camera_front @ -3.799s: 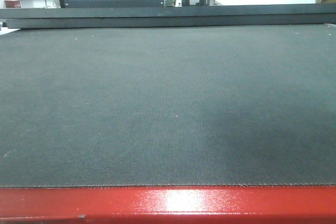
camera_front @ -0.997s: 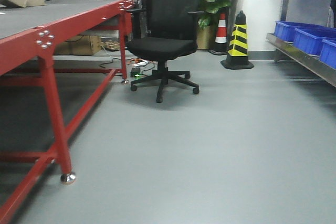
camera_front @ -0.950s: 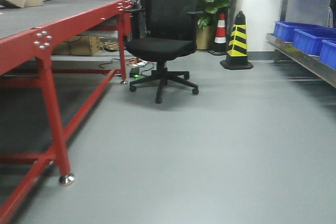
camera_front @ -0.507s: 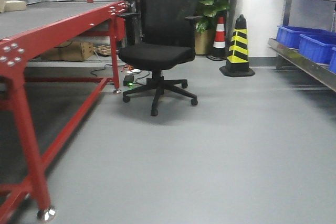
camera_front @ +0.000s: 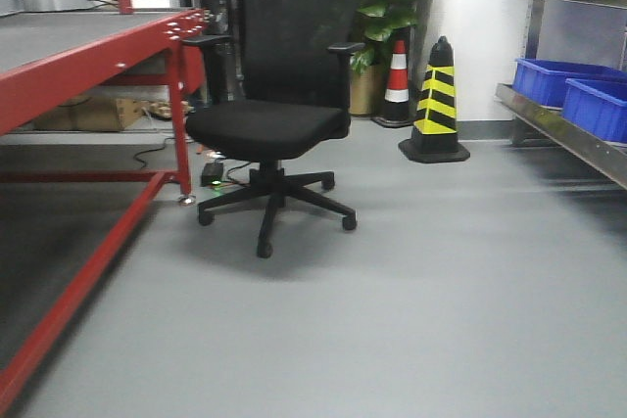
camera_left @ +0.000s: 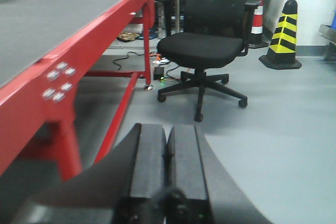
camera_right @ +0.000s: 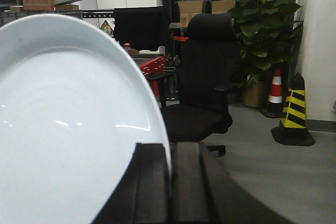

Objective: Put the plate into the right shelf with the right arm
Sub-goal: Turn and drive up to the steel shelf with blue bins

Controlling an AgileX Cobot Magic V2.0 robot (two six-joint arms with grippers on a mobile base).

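Right fingers astride rim of the plate, seemingly tight.

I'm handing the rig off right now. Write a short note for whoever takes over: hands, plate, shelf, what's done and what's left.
Left hand: shut, nothing in it.
Right hand: shut on the plate, gripped at its rim.
Right shelf: at the right edge of the front view, with blue bins on its ledge. The office chair and striped cone stand ahead, and the red table is to the left.
Done: plate is in hand.
Left: get to the shelf, set the plate on it, release.
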